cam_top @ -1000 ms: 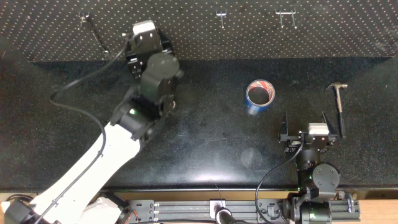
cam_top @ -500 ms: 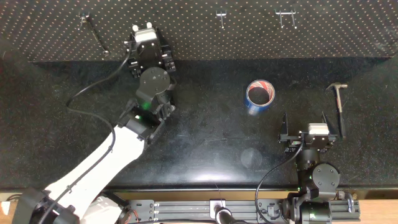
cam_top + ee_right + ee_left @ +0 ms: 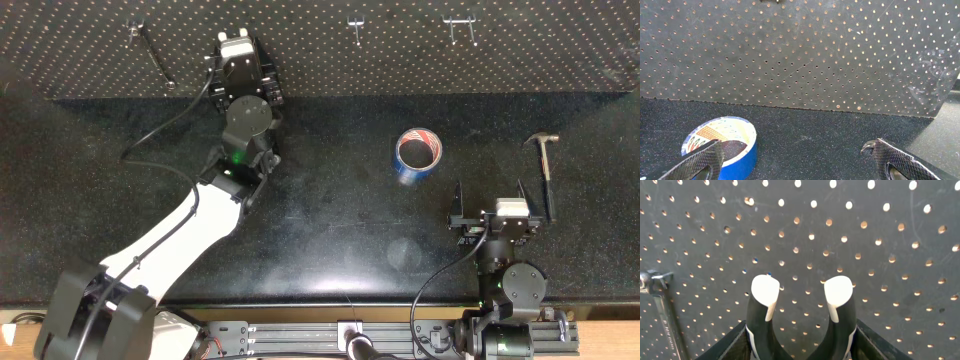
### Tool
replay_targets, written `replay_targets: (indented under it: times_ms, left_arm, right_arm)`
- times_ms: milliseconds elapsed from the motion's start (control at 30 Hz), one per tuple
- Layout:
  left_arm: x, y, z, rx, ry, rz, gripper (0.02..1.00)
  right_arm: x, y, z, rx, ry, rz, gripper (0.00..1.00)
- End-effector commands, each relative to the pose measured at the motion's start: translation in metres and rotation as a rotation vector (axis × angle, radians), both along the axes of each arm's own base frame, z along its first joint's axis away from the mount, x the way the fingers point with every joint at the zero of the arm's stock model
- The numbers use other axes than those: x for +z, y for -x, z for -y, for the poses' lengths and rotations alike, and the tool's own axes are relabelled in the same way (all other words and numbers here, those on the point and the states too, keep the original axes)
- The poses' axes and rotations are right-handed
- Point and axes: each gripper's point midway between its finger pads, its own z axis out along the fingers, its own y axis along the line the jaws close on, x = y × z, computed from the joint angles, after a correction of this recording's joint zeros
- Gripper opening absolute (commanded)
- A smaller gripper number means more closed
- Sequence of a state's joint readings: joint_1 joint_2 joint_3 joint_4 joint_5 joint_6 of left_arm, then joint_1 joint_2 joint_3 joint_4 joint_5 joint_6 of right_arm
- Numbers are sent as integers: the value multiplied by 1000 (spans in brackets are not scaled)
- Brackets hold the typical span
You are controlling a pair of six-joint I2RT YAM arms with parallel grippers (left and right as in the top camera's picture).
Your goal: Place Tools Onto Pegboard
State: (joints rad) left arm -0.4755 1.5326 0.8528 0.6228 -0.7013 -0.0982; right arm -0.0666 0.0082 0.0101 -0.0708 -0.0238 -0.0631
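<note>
Worktop: black, speckled surface [image 3: 330, 200] runs from the arm bases to an upright pegboard [image 3: 400, 60] at its far edge.
Right gripper: the right gripper [image 3: 489, 186] sits well above the worktop, nearer the bases than the tape roll and off to its right; its fingers are spread wide with nothing between them. In its wrist view the right gripper [image 3: 793, 147] faces the pegboard [image 3: 815, 60].
Tape roll: a blue tape roll [image 3: 418, 152] lies flat on the worktop, short of the pegboard; the right wrist view shows the tape roll [image 3: 727, 131] just beyond one fingertip.
Hammer: a small hammer [image 3: 544, 160] lies on the worktop, well to the right of the tape roll, head toward the pegboard.
Left gripper: the left gripper [image 3: 238, 45] is far left of the tape roll and beyond it, up at the pegboard. In its wrist view the left gripper [image 3: 802, 289] points at the pegboard [image 3: 865, 240], fingers parted by a moderate gap and holding a tool by its two black, white-tipped handles.
Wrench: a metal wrench [image 3: 152, 55] hangs slanted on the pegboard, farther left of the tape roll than the left gripper; the left wrist view shows the wrench [image 3: 665, 315] beside the fingers.
Hooks: one metal hook [image 3: 355, 28] and a paired hook [image 3: 459, 28] stand bare on the pegboard beyond the tape roll.
</note>
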Motion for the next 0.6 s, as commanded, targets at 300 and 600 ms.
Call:
replay_targets:
  times_ms: [300, 600]
  left_arm:
    - [-26, -18, -1, -26, -7, -27, 29]
    - [-75, -16, -11, 5, 16, -193, 560]
  right_arm:
    - [-2, 0, 2, -10, 6, -1, 976]
    - [-2, 0, 2, -10, 6, -1, 974]
